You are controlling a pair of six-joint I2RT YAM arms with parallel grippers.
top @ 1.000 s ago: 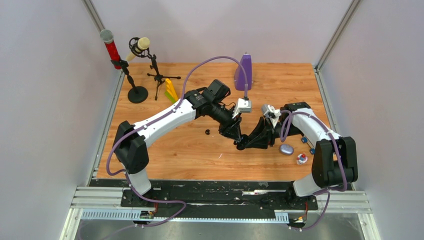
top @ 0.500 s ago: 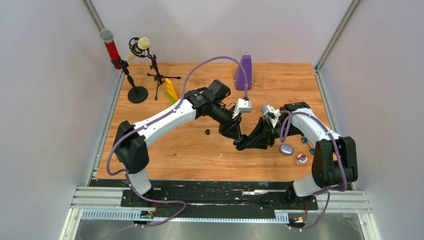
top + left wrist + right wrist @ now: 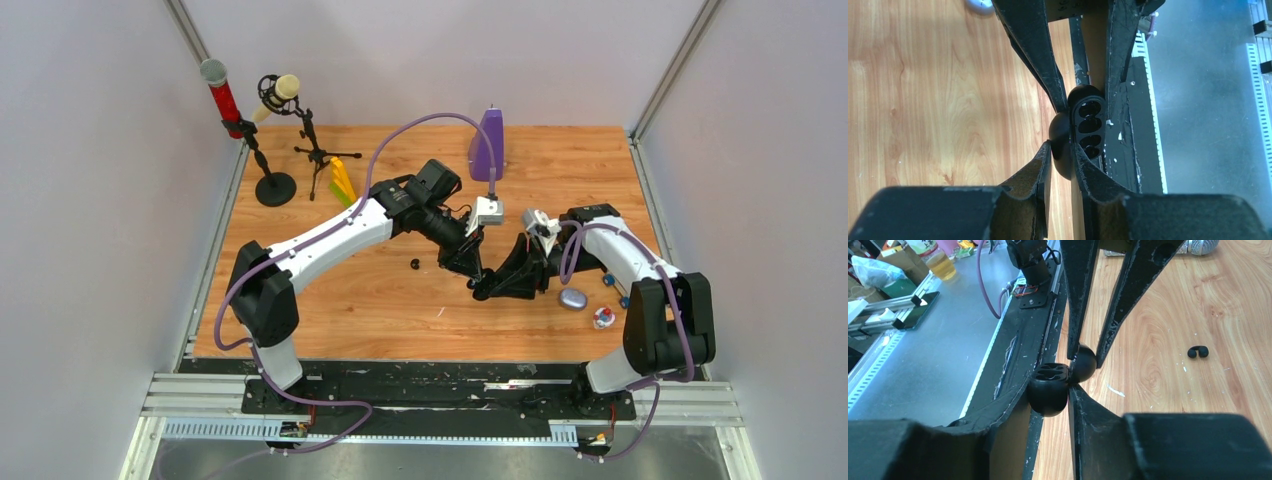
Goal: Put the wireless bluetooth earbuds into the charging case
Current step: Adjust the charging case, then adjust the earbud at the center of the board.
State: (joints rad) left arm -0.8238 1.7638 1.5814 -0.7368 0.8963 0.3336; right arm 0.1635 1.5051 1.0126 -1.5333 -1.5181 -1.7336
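Observation:
An open black charging case (image 3: 1089, 122) hangs well above the table between both grippers, its earbud cavities empty. My left gripper (image 3: 1060, 148) is shut on the case's rounded lid (image 3: 1084, 362). My right gripper (image 3: 1049, 390) is partly open around the case's base, whose cavities face up. Seen from above, the two grippers meet at mid-table, left (image 3: 476, 281) and right (image 3: 492, 290). One black earbud (image 3: 415, 264) lies on the wood left of them, and it shows as a small curled shape (image 3: 1198, 351) in the right wrist view. A closed pale purple case (image 3: 572, 298) lies to the right.
A purple stand (image 3: 488, 142) is at the back. Two microphones on stands (image 3: 268, 150) and a yellow object (image 3: 342, 180) are at the back left. Small blue bits (image 3: 608, 281) and a red-and-white item (image 3: 603, 318) lie by the right arm's base.
The left gripper's jaws have narrowed onto the case lid. Neither arm has visibly shifted, and the case stays in place.

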